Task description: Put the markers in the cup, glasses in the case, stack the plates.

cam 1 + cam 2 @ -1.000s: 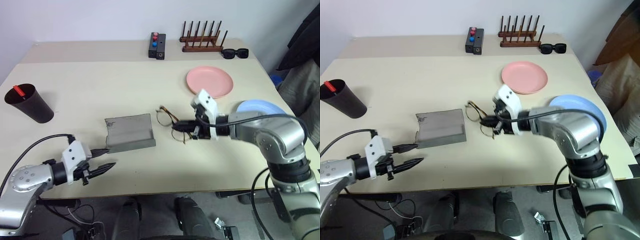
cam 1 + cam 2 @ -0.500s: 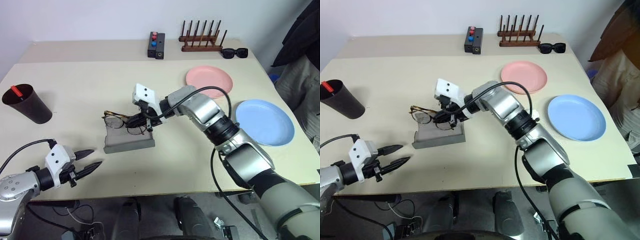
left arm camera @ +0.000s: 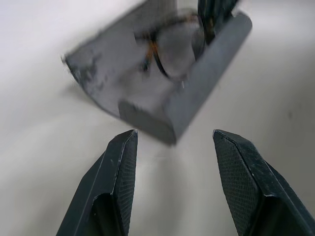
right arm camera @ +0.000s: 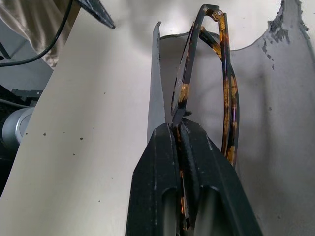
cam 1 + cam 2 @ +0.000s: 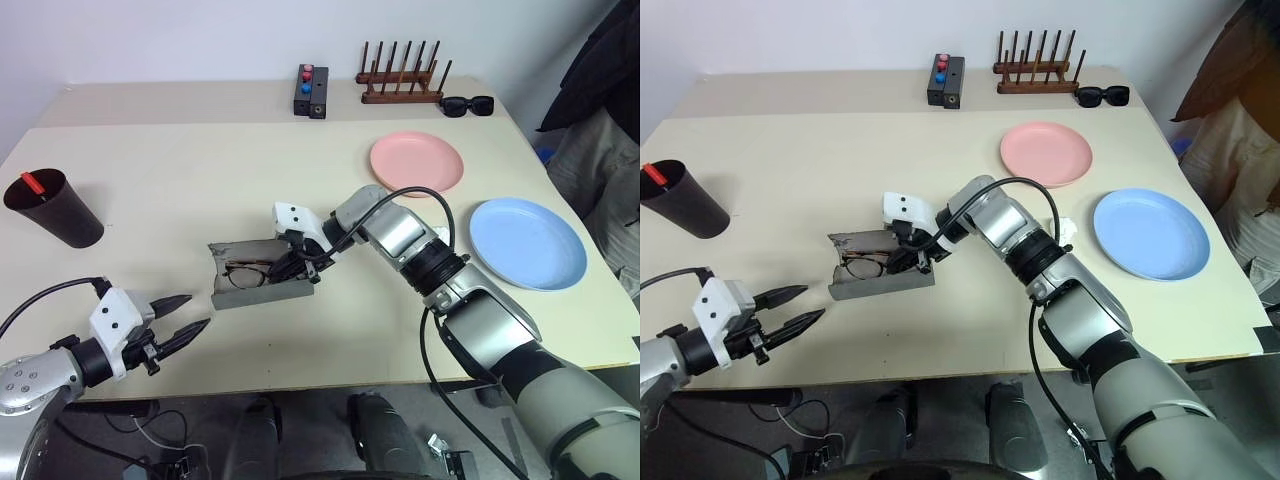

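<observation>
Inside the open grey case (image 5: 255, 277), mid-table, the tortoiseshell glasses (image 4: 216, 93) are lying (no legible writing anywhere); the right gripper (image 4: 179, 135) is pinching their frame, fingers nearly together, while the left gripper (image 3: 172, 152) is hovering nearby, spread and empty

I count two plates, pink (image 5: 417, 163) and blue (image 5: 527, 243), one cup (image 5: 54, 207), one case (image 5: 259, 276), one glasses (image 5: 247, 272), one sunglasses (image 5: 469, 104).

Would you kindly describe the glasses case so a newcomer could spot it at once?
On the beige table, look near the front edge, midway between the dark cup and the blue plate. The case is the open grey box holding tortoiseshell glasses.
</observation>
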`<state>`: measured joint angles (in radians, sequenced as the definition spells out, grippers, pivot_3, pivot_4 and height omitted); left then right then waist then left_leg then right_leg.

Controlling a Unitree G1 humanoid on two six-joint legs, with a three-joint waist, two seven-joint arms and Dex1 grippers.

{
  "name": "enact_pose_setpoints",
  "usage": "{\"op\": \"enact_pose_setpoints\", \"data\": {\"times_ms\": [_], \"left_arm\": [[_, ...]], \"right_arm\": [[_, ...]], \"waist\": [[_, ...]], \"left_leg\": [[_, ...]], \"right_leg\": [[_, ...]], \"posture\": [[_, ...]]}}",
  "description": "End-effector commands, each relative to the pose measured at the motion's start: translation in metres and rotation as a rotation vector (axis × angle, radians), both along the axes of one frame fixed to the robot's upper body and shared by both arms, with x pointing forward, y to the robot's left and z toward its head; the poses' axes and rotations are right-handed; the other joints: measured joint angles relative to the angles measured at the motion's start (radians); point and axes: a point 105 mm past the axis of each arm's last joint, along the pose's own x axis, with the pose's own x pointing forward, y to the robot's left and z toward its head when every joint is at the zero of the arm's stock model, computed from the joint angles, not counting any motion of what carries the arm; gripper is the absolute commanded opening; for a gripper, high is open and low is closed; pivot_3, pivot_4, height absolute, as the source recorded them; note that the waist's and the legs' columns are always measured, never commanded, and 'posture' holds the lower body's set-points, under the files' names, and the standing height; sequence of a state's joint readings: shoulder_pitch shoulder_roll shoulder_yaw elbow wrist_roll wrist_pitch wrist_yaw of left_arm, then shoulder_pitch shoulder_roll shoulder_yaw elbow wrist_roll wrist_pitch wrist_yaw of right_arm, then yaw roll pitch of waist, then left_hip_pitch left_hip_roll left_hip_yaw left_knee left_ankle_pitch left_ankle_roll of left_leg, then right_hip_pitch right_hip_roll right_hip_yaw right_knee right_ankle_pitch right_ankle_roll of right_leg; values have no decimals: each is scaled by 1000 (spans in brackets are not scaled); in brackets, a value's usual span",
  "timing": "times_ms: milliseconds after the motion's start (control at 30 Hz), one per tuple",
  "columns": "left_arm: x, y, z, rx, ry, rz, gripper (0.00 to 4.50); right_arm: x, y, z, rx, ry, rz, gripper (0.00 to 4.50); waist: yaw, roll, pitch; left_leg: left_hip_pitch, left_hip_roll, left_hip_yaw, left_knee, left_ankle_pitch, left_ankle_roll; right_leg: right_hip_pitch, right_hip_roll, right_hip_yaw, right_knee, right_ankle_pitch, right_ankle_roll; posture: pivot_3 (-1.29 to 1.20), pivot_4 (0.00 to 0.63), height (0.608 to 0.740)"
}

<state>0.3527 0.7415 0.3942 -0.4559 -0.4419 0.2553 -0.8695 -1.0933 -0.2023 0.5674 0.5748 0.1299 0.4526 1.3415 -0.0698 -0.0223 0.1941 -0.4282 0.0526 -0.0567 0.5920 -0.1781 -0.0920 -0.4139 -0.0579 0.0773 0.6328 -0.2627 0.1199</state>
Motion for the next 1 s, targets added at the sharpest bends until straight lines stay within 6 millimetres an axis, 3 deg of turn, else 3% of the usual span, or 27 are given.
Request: {"op": "enact_pose_setpoints", "data": {"times_ms": [33,167,267,300,367,467,533,633,767,933,1000], "left_arm": [[1,-5,14,-21,-54,-17,2488],[6,-4,21,-43,-73,6,2488],[18,2,34,-88,-123,82,2488],[26,5,40,-138,-126,118,2230],[49,12,54,-234,-153,209,1653],[71,6,65,-257,-174,241,47],[99,4,66,-241,-172,316,15],[125,-8,72,-263,-157,340,15],[154,-41,60,-245,10,239,15],[163,-54,41,-163,133,156,15],[156,-64,31,-107,188,62,15]], "right_arm": [[2,3,12,51,-16,-8,1938],[5,5,29,110,-57,-21,3950],[10,6,55,205,-100,-53,3950],[10,4,66,248,-115,-66,4006],[8,-3,82,317,-154,-91,4025],[1,-15,87,351,-212,-107,4025],[-7,-28,85,375,-236,-131,4025],[-18,-44,81,388,-271,-155,4025],[-41,-86,59,331,-365,-206,4025],[-43,-118,45,265,-403,-377,4025],[-42,-134,39,242,-398,-469,4025]], "waist": [[0,0,0],[0,0,0],[2,0,0],[2,0,0],[9,0,0],[17,-1,-1],[22,-1,-1],[35,-1,-1],[44,-2,-1],[23,-2,-1],[21,-2,-1]], "left_leg": [[0,0,0,0,0,0],[0,0,0,0,0,0],[0,0,-1,1,0,0],[0,0,-1,1,0,0],[0,0,-1,1,0,0],[0,0,-4,3,0,0],[1,0,-3,3,0,0],[1,-1,-5,4,0,0],[0,-1,-5,5,1,0],[2,-1,-5,4,1,0],[2,-1,-5,4,1,0]], "right_leg": [[0,0,0,0,0,0],[0,0,0,0,0,0],[0,0,0,1,0,0],[0,0,0,1,0,0],[1,0,0,1,0,1],[2,1,-1,2,1,4],[4,1,-1,2,1,6],[5,1,-2,2,1,7],[5,1,-2,2,1,7],[5,1,-2,3,0,7],[4,1,-1,3,0,7]], "posture": [[0,150,740],[0,150,740],[0,150,740],[0,150,740],[0,150,740],[0,150,740],[0,150,740],[0,150,740],[0,150,740],[0,150,740],[0,150,740]]}}
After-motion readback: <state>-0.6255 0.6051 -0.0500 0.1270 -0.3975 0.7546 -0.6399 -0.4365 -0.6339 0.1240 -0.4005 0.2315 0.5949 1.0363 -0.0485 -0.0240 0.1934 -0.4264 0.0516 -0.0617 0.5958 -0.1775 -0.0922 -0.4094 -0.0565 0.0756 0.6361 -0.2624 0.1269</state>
